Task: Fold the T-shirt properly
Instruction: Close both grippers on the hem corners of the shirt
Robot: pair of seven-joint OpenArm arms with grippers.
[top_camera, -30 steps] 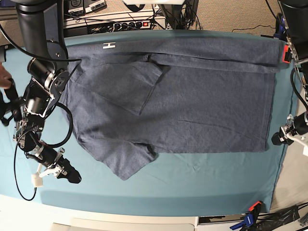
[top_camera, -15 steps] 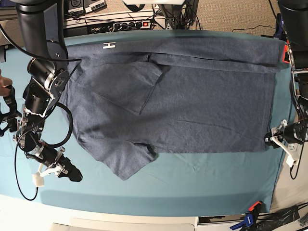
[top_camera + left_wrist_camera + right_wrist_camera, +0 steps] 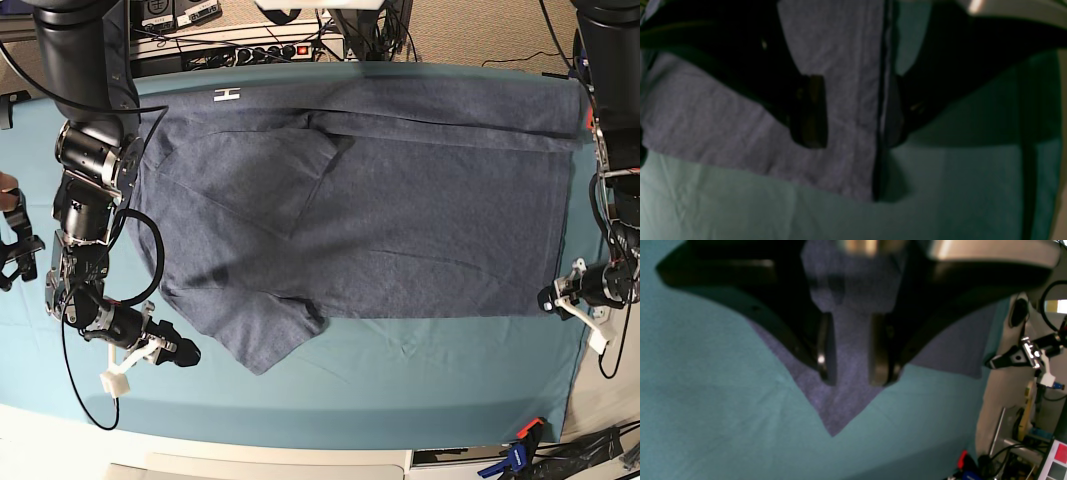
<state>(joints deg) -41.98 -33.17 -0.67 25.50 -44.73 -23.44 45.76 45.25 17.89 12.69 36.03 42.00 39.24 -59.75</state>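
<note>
Both arms are seen closer to the cloth than a second ago. The left gripper [image 3: 853, 113] is part open astride the hem corner of the T-shirt [image 3: 400, 220], nothing pinched; the right gripper [image 3: 853, 350] is half-open over the near sleeve tip, empty. One far strip is folded; the rest remains. Wrist views alone show the jaw gaps.

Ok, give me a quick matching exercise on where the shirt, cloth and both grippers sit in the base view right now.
Things:
1. heathered blue-grey cotton T-shirt
2. plain teal table cloth
3. left gripper
4. right gripper

Places:
A. beside the sleeve
B. at the hem corner
C. spread flat mid-table
D. under the shirt

Pairs: 1-C, 2-D, 3-B, 4-A
</note>
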